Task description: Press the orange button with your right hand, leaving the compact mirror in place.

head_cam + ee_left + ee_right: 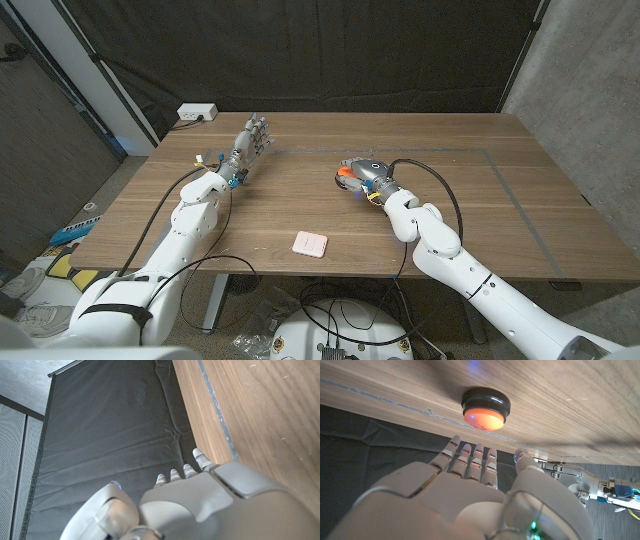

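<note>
The right hand [366, 177] hovers over the round orange push-button on its black base [486, 410], which sits on the wooden desk [480, 200] about midway across and nearer the far edge than the near one. In the head view the hand covers most of the button, with only an orange sliver [343, 172] showing at its side. In the right wrist view its fingers [470, 457] are extended side by side and grasp nothing, and their tips stand just short of the orange dome, apart from it.

Risk, as a judgement: if the fingers come down off-centre they may catch the black rim and slide the button along the desk instead of depressing it. A glancing push could do the same, since nothing visible holds the base.

The pale pink square compact mirror [310, 243] lies near the near edge, well apart from the button and under neither arm. Only a wide sweep of the right forearm on withdrawal seems able to disturb it.

The left hand [252, 137] is raised near the far left corner, fingers straight and released, holding nothing. Its fingertips [199, 455] point over the desk toward the black curtain [110, 435]. A white power strip [196, 113] rests on the far left corner. Nothing stands between the right hand and the button.
</note>
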Available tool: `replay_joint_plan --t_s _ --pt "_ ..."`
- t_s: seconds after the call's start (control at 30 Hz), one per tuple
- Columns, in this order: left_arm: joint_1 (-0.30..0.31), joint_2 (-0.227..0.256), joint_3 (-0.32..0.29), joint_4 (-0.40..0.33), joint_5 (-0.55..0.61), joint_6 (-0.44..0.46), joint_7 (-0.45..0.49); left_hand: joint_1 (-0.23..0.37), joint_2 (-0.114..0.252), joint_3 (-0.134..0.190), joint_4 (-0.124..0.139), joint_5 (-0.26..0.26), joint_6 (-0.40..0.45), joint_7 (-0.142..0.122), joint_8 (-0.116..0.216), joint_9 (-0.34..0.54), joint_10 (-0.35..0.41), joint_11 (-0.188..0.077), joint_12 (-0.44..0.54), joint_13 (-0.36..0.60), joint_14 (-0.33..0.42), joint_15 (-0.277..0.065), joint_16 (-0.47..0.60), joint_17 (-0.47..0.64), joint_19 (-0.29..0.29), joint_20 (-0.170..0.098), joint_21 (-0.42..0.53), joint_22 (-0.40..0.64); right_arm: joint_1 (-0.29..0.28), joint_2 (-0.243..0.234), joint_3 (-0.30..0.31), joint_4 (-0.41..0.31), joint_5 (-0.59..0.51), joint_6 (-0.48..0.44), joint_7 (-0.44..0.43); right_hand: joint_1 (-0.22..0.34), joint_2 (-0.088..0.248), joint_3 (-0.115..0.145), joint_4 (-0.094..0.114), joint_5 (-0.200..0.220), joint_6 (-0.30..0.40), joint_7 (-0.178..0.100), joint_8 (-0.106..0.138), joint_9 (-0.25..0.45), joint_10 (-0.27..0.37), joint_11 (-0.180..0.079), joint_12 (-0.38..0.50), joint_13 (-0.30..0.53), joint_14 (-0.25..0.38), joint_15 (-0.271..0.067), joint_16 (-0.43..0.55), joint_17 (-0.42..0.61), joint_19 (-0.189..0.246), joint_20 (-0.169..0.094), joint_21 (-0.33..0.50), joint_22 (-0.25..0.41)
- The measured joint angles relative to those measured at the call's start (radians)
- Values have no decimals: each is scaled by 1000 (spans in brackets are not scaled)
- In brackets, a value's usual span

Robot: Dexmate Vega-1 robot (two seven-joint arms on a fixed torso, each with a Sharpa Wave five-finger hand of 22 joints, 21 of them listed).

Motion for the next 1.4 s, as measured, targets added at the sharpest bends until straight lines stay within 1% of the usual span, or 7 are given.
replay_joint_plan --t_s 0.23,0.57,0.93,1.03,1.13,1.23,1.4 --pt "-4 0 0 7 1 0 -3 0 0 0 0 0 0 0 0 0 0 0 0 0 0 0 0 0 0 0 -4 0 6 3 -6 16 7 -15 20 0 0 0 0 0 12 5 0 0 18 -3 0 0 5 5 0 3 0 0 0 0" --pt "-19 -2 0 30 3 -8 -10 0 0 0 0 0 0 0 0 0 0 0 0 0 0 0 0 0 0 0 -4 0 22 8 -13 33 22 -37 59 0 0 1 18 -4 68 21 11 0 40 4 0 -3 10 0 0 5 5 -5 0 0" --pt "-39 -5 0 69 7 -20 -18 0 0 0 0 0 0 0 0 0 0 0 0 0 0 0 0 0 0 0 -4 0 39 12 -25 56 43 -61 103 -4 4 1 26 -4 152 29 19 0 122 3 21 -2 34 2 4 5 14 -7 0 5" --pt "-47 -7 -1 84 10 -26 -21 0 0 0 0 0 0 0 0 0 0 0 0 0 0 0 0 0 0 0 -4 0 48 14 -31 65 49 -65 116 -10 -2 3 36 -4 210 34 31 -1 172 -7 36 -3 59 1 4 5 22 -7 0 5" --pt "-52 -8 -1 93 11 -30 -24 0 0 0 0 6 0 0 0 0 0 0 0 0 0 0 0 0 0 0 -4 0 56 16 -34 71 54 -70 127 -20 -4 14 48 -4 263 33 37 -4 175 -7 51 -3 80 2 4 2 30 -9 0 5" --pt "-58 -9 -1 105 12 -31 -25 0 0 -4 4 8 0 0 0 0 0 0 0 0 0 0 0 0 0 0 -4 0 62 17 -38 76 60 -77 146 -28 -4 16 56 -4 280 16 44 -6 180 -12 52 -2 91 1 4 2 34 -5 5 5" --pt "-65 -9 -3 120 14 -34 -27 0 0 -4 4 8 0 0 0 0 0 0 0 0 0 0 0 0 0 0 -11 0 71 19 -43 84 69 -87 169 -37 -3 18 68 -4 280 15 44 -6 180 -12 52 -2 103 0 4 2 39 -11 5 5"
